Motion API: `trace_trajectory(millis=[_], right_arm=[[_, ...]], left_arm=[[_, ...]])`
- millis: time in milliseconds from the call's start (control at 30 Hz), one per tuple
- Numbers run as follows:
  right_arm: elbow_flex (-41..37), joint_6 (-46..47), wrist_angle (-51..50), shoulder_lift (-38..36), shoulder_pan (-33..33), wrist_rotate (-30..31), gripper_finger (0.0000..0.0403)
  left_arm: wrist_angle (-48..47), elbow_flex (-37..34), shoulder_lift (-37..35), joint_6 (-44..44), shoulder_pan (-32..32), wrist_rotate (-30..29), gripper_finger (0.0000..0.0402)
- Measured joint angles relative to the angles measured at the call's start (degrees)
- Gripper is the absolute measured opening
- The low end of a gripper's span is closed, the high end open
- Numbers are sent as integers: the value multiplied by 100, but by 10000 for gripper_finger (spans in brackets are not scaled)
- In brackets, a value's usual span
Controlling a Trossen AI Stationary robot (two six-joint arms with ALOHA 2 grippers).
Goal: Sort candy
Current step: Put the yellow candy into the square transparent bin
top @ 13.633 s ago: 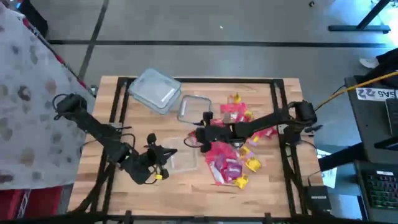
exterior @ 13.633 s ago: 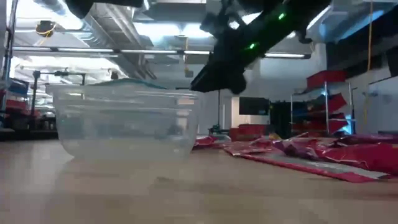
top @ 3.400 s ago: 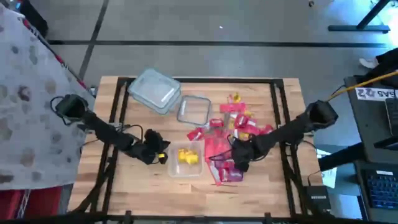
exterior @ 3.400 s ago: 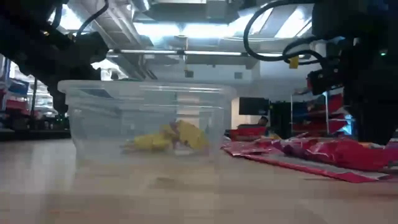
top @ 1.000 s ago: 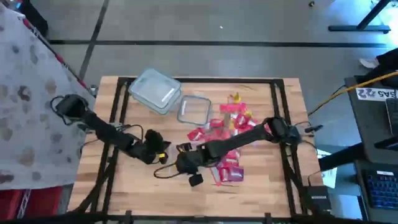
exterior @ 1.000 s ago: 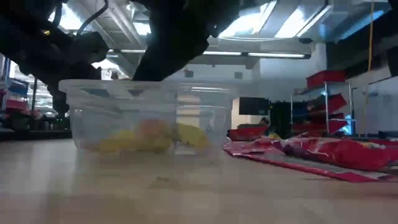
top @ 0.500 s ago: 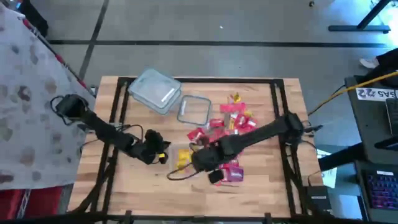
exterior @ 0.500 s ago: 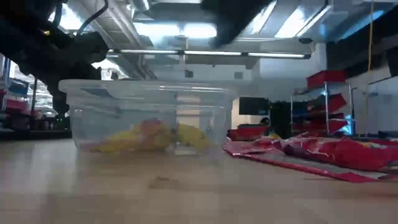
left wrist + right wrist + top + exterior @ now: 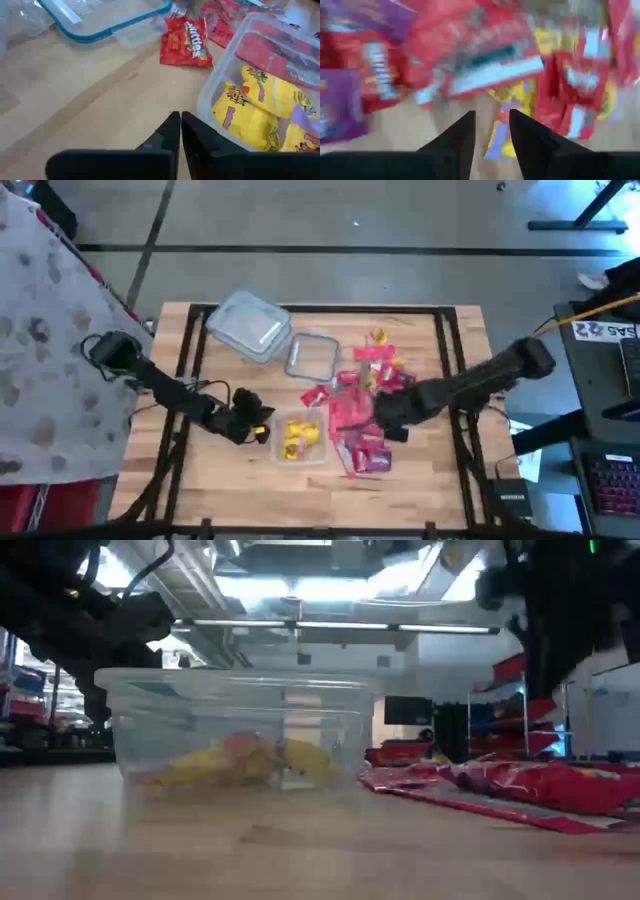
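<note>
While the left gripper (image 9: 252, 427) sits pinched shut, empty, beside the tub (image 9: 303, 451), yellow packets (image 9: 297, 434) lie inside it — one more than a moment ago; the right gripper (image 9: 385, 413), which hung over that tub a second back, has swung out above the candy pile (image 9: 362, 442), fingers parted, holding nothing — likely after another yellow one; farther off, a lid (image 9: 249, 324) and second tub (image 9: 313, 357).
</note>
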Motion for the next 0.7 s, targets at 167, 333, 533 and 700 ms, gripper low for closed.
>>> trace_trajectory(millis=[167,333,533,700], right_arm=[[-984,612,428,-270,-353,-436,144],[-1534,778,1101,-148,-420,-530,183],[-1667,932,1260,-49,-418,-513,176],[-1672,1082,1351,-45,-402,-596,71]], left_arm=[[-1,0,0,80,7,0,0],[3,0,0,86,7,-2,0],[6,0,0,68,7,0,0],[9,0,0,16,7,-2,0]])
